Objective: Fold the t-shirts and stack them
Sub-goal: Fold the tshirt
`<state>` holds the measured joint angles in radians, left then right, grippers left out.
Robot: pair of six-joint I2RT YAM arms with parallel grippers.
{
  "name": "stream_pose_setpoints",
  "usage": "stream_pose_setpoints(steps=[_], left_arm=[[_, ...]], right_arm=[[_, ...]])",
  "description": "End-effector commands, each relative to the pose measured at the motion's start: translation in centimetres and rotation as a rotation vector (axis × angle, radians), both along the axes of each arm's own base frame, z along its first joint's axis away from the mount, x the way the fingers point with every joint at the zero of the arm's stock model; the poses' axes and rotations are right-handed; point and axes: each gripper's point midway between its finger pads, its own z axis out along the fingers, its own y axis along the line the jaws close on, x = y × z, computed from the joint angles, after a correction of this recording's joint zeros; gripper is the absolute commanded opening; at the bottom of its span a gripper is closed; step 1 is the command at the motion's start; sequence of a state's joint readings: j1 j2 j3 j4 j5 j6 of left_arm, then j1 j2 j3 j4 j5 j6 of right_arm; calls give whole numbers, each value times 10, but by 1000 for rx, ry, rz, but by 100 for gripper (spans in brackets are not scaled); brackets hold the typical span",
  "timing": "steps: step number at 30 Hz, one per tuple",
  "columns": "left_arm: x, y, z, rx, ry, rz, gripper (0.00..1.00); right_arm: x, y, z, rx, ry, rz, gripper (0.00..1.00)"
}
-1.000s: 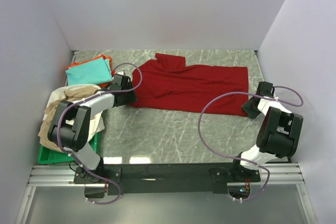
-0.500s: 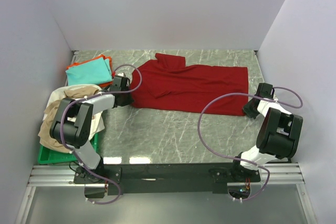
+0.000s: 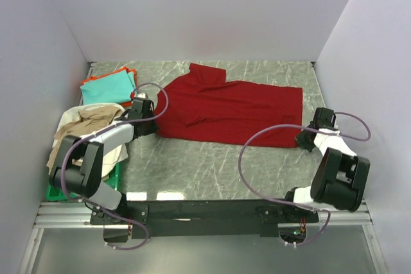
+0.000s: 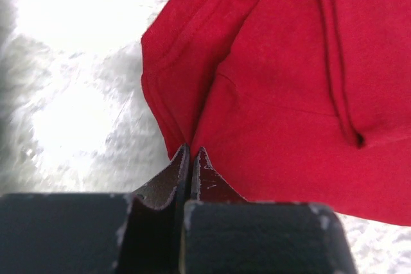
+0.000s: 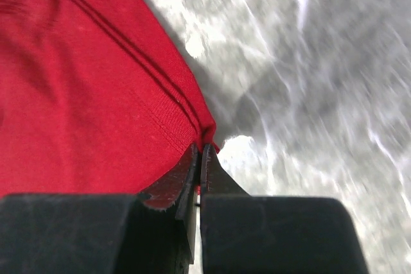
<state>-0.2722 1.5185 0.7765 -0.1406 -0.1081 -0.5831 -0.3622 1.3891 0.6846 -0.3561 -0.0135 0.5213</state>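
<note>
A large dark red t-shirt [image 3: 231, 104] lies spread across the back half of the marble table. My left gripper [image 3: 155, 131] is shut on its near left corner, and the left wrist view shows red cloth [image 4: 276, 81] pinched at the gripper's [image 4: 191, 149] closed tips. At the near right corner my right gripper [image 3: 302, 141] is shut on the hem; in the right wrist view the hem [image 5: 96, 88] runs into that gripper's [image 5: 201, 146] closed tips. A folded teal t-shirt [image 3: 109, 88] lies on an orange one [image 3: 131, 70] at the back left.
A green tray [image 3: 64, 190] at the left edge holds a heap of beige cloth [image 3: 96, 117] and white cloth [image 3: 117, 153]. White walls close in the back and both sides. Bare marble table [image 3: 205, 165] shows between the red shirt and the arm bases.
Both grippers have gone from open to shut on the red shirt's near corners. Both have drawn back toward the near edge, pulling the shirt's near hem with them.
</note>
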Motion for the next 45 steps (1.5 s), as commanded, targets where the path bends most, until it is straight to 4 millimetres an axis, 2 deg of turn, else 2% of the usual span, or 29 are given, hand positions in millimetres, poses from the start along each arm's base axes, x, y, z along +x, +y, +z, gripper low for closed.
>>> stream_pose_setpoints(steps=[1,4,8,13,21,25,26,27,28,29,31,32,34,39,43,45], left_arm=[[-5,9,17,7,-38,43,1],[-11,11,26,-5,-55,53,1],[-19,12,38,-30,-84,64,1],[-33,17,39,-46,-88,108,1],[-58,26,42,-81,-114,169,1],[-66,34,50,-92,-157,216,1],[-69,38,49,-85,-155,234,3],[-70,39,51,-83,-160,244,10],[-70,41,55,-84,-179,251,18],[-70,43,56,-78,-183,259,34],[-71,44,61,-82,-201,267,44],[-71,46,62,-78,-209,271,53],[-71,46,66,-83,-222,270,57],[-69,29,69,-93,-238,195,57],[-68,-4,71,-115,-249,89,55],[-68,-30,75,-160,-258,17,53]], right_arm=[[-16,-2,16,-42,-7,-31,0],[-27,0,20,-49,-5,-51,0],[-34,2,35,-61,-59,-78,0],[-45,9,43,-53,-91,-94,0],[-55,20,45,-26,-144,-116,0],[-56,23,51,-31,-179,-116,0],[-55,23,52,-29,-186,-111,0],[-53,24,53,-28,-195,-105,0],[-52,24,54,-27,-199,-100,0],[-51,25,56,-22,-203,-93,0],[-44,24,60,-28,-215,-78,4],[-40,27,62,-13,-227,-52,11],[-35,25,64,-17,-219,-38,21],[-25,10,73,-89,-223,-31,44],[-14,-1,86,-139,-272,-53,50],[-7,-4,91,-150,-301,-62,50]])
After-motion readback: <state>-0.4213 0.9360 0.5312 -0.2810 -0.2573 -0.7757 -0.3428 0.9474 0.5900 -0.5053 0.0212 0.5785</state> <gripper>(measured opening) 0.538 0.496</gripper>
